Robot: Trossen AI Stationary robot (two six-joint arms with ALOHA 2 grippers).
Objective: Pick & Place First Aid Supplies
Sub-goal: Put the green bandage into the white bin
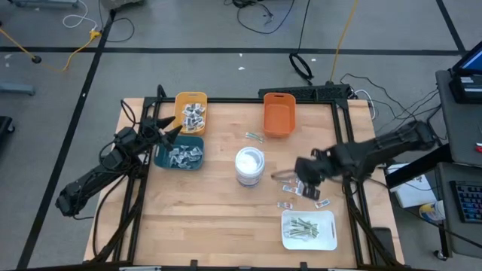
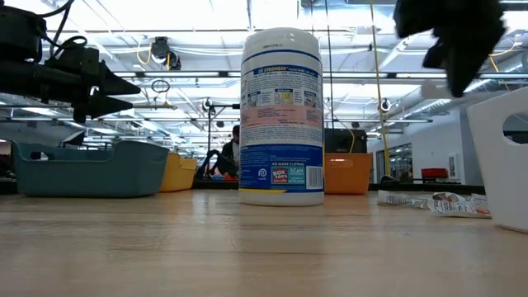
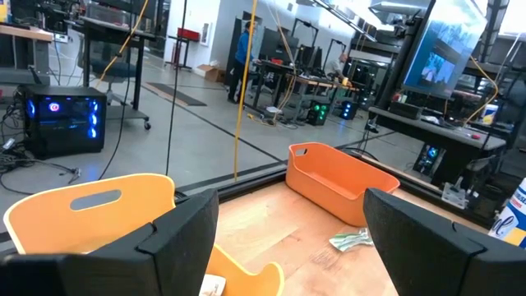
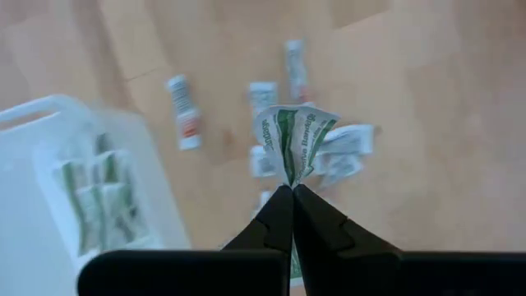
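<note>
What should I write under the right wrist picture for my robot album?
Right gripper, jaws shut on a green-and-white packet, above loose packets on the wooden table, beside the white tray.

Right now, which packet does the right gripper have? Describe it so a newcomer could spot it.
Start at the white tray at the table's near right corner; the right gripper hangs just beyond it, above loose packets on the wood. Pinched in its shut fingertips is a green-and-white bandage packet. Unlike its flat neighbours, it is off the table, creased and fanned out.
</note>
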